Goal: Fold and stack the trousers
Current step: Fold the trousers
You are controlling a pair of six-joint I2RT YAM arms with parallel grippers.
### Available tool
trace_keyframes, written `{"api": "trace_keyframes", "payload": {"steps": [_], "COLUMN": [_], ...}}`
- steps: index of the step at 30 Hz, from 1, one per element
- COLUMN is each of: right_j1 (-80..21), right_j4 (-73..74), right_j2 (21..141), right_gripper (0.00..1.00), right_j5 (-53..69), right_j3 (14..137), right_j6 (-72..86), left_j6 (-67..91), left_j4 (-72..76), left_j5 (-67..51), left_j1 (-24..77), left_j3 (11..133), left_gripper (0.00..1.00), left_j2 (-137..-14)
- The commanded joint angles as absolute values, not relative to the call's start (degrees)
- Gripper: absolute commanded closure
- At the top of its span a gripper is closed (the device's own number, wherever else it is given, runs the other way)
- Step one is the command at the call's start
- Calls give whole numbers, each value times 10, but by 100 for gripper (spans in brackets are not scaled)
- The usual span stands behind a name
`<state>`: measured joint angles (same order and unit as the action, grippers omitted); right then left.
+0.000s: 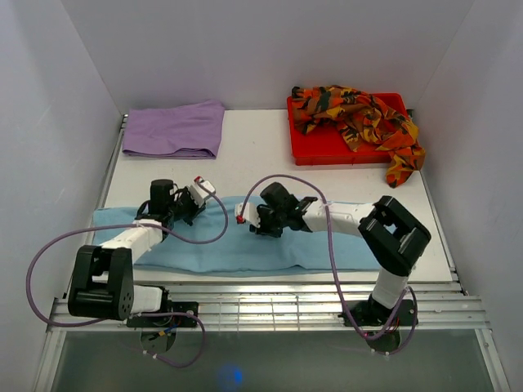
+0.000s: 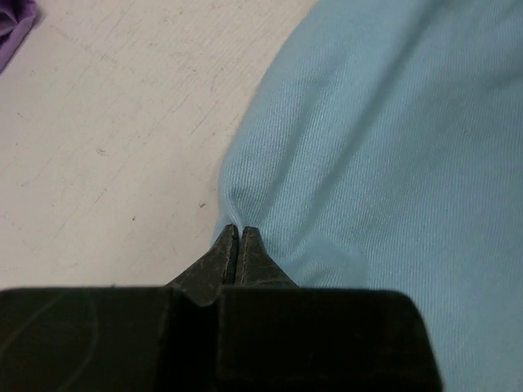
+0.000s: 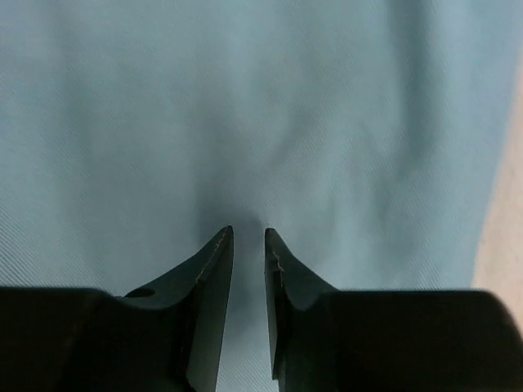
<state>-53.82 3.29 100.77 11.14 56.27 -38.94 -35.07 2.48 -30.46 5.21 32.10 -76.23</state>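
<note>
Blue trousers (image 1: pixel 245 251) lie spread out; left gripper (image 2: pixel 239 230) pinches their edge shut, right gripper (image 3: pixel 248 233) sits barely parted on them. It should grip firmly before both lift together.

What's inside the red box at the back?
The orange, red and black patterned trousers lie bunched in the red box, one end hanging over its right edge. Some bare floor shows on the left; anything under the cloth is hidden.

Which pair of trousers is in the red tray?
The orange-and-black patterned pair; the lilac pair and the light blue pair lie on the table.
</note>
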Motion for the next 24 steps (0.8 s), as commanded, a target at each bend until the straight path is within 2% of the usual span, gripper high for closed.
{"api": "trace_keyframes", "payload": {"steps": [1,2,5,11,14,19,24], "right_j1": [-461,-446,-407,-403,-418,-437,-443], "right_j4": [135,139,183,306,306,304,294], "right_j2": [997,997,1043,1201,1236,1277,1294], "right_gripper": [71,58,41,32,25,21,18], "right_j5": [212,224,270,360,393,424,449], "right_j3": [638,662,783,1032,1061,1069,1063], "right_j6": [-295,-281,-250,-237,-246,-223,-201], "left_j6": [-469,-497,-538,-674,-730,-854,-911], "left_j4": [83,90,119,188,212,276,308], "left_j5": [-291,-292,-296,-308,-308,-316,-322], "left_j1": [63,68,83,120,133,140,140], "left_j3": [280,256,215,133,97,20,-19], "left_gripper": [99,100,99,99,100,100,99], "left_j2": [-716,-698,-666,-620,-603,-583,-576]}}
